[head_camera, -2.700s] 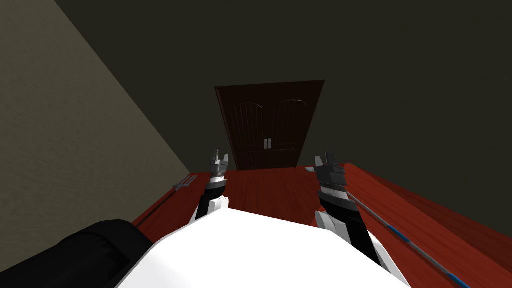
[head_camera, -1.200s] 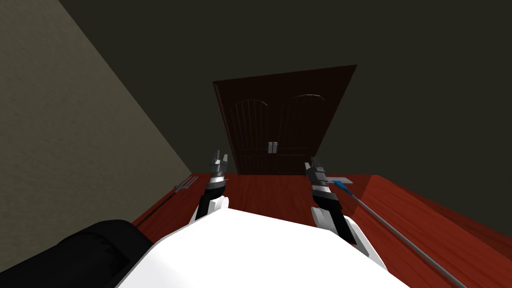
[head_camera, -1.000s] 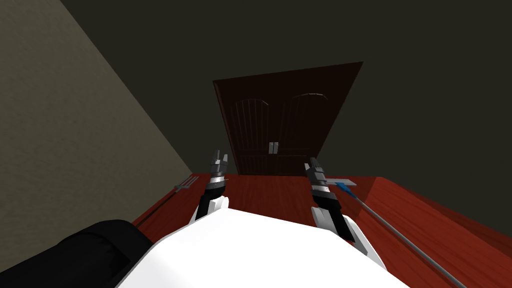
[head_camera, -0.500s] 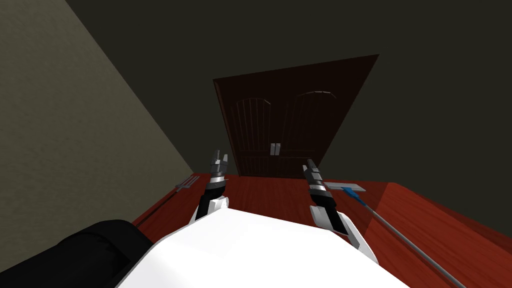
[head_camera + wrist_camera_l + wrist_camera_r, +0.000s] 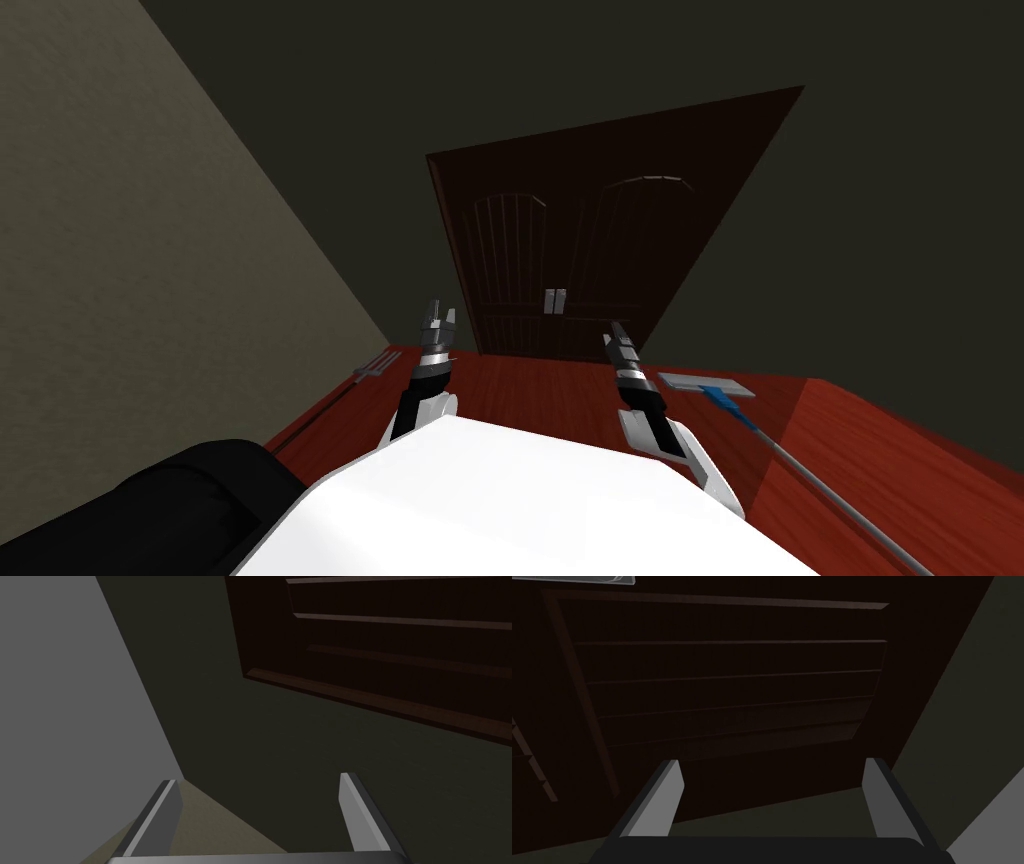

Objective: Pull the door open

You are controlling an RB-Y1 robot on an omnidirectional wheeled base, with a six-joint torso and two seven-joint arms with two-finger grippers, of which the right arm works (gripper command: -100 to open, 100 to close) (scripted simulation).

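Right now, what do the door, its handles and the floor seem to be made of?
Door: likely wood, dark brown and matte, judging by its raised arched panels. Handles: pale grey, perhaps metal; too small to tell. Floor: likely wood, red-brown with fine lengthwise streaks like grain.

No legible text, label, brand, number or sign on the door [image 5: 560, 230] or anywhere else in view.
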